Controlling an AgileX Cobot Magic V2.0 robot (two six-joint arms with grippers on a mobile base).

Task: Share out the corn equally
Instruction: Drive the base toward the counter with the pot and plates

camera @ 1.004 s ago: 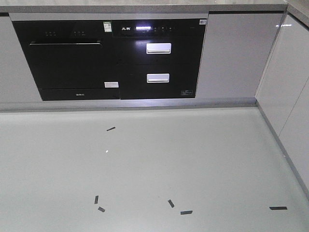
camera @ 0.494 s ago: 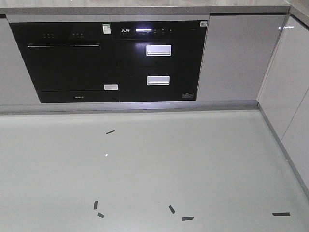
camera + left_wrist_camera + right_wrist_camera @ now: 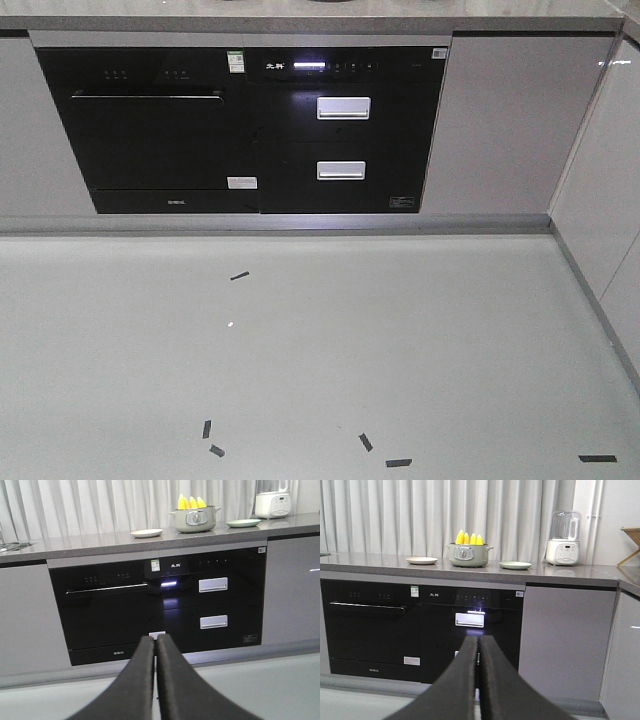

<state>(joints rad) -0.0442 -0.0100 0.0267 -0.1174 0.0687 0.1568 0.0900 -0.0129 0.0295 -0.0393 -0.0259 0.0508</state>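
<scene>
— Changed?
— Only the exterior view shifted slightly; left gripper point(image 3: 155, 639) and right gripper point(image 3: 478, 640) pressed closed, empty.
— Elsewhere?
— Yellow corn cobs point(image 3: 469, 538) upright in grey-green pot point(image 3: 465, 555) on grey stone counter point(image 3: 380, 562); pale taped floor point(image 3: 400, 330).

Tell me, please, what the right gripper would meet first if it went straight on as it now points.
Probably the black appliance front, near its upper drawer handle; nothing shows between it and the right gripper, though depth is unclear.

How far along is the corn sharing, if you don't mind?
Nothing looks done: the corn stands in the pot, and the white plate and green plate beside it look bare. Nothing in hand: left gripper and right gripper are shut, empty. All distributing remains.
</scene>
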